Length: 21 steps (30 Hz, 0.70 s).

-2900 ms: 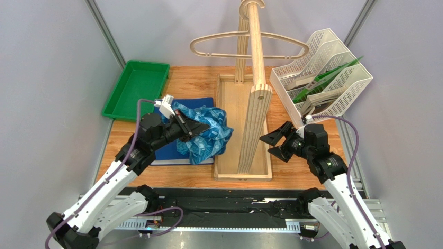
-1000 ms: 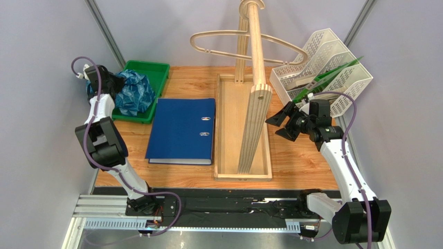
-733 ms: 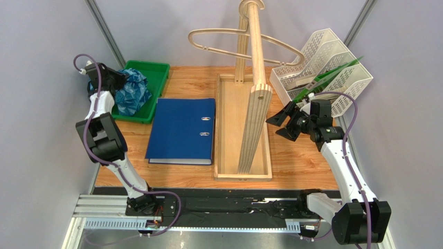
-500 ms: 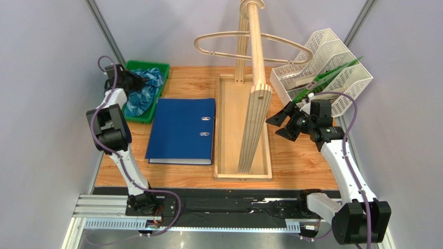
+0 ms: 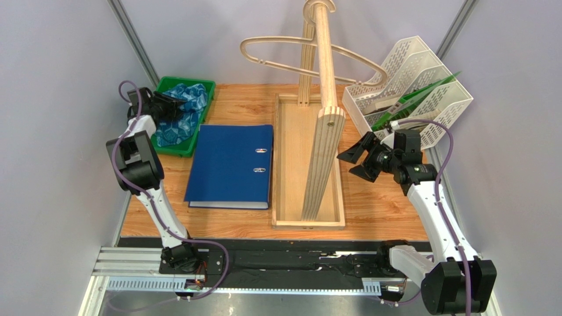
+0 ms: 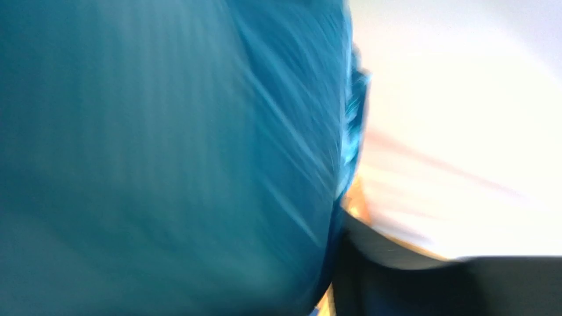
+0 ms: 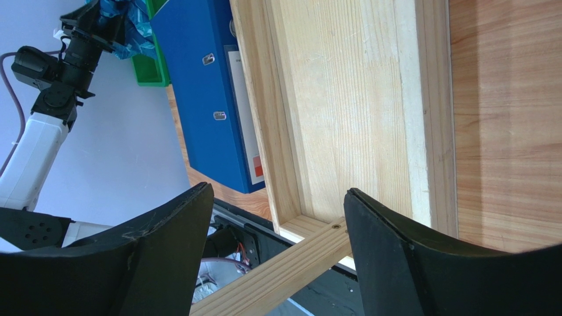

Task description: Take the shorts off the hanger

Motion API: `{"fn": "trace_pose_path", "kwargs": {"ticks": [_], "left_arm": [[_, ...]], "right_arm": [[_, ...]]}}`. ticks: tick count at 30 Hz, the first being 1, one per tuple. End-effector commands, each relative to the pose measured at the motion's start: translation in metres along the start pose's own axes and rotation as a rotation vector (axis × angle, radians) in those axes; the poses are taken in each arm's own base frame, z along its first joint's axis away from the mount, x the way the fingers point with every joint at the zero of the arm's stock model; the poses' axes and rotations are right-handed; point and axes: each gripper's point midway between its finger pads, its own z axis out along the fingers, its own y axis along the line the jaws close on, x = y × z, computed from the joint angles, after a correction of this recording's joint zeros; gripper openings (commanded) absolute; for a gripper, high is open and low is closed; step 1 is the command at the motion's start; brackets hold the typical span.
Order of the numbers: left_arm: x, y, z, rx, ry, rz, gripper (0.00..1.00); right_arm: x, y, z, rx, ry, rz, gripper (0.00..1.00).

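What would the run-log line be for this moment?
shorts: off hanger, in green tray | left gripper: at shorts, grip unclear | right gripper: open, empty, beside wooden stand

Top view high — left wrist against shorts (image 6: 165,158)

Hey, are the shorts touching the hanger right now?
Apart. The top view shows the shorts lying in the green tray, while the hanger hangs on the wooden stand, well away.

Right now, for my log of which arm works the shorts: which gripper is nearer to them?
Left. The left gripper is at the shorts in the green tray; the right gripper hangs far off, beyond the wooden stand, jaws open.
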Motion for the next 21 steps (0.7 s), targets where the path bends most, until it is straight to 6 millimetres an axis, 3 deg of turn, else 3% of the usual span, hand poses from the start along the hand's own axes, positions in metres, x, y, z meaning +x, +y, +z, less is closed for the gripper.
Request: {"fn": "trace_pose_path", "kwargs": {"ticks": [1,4,6,7,9,12,13,14,17,18,21], "left_arm": [[0.005,-0.041,-0.038,0.021,0.011,0.096,0.61],[0.013,-0.049,-0.062,-0.008,0.021,0.112,0.64],[0.024,-0.040,-0.074,-0.046,0.036,0.108,0.68],[0.030,-0.040,-0.087,-0.049,0.031,0.122,0.93],[0.039,-0.040,-0.100,-0.056,0.030,0.139,0.94],[0.070,-0.045,-0.125,-0.054,0.035,0.231,0.93],[0.084,-0.050,-0.138,-0.039,0.038,0.261,0.93],[0.114,-0.056,-0.140,-0.025,0.093,0.300,0.93],[0.177,-0.066,-0.159,0.031,0.169,0.434,0.90],[0.220,-0.073,-0.164,0.066,0.243,0.499,0.90],[0.274,-0.067,-0.186,0.104,0.308,0.612,0.88]], "right_arm": [[-0.002,0.003,0.000,-0.030,-0.007,-0.036,0.77],[0.001,0.000,0.001,-0.025,0.001,-0.035,0.77],[0.004,-0.001,0.000,-0.028,0.010,-0.038,0.77],[0.005,-0.001,-0.001,-0.027,0.012,-0.038,0.77],[0.009,-0.003,-0.004,-0.022,0.021,-0.045,0.78],[0.016,-0.008,-0.009,-0.004,0.041,-0.063,0.78],[0.019,-0.009,-0.011,0.000,0.043,-0.069,0.78],[0.022,-0.013,-0.013,0.018,0.047,-0.079,0.78],[0.027,-0.021,-0.021,0.058,0.029,-0.095,0.78],[0.028,-0.024,-0.024,0.068,0.025,-0.106,0.78],[0.035,-0.031,-0.032,0.102,0.015,-0.114,0.78]]}}
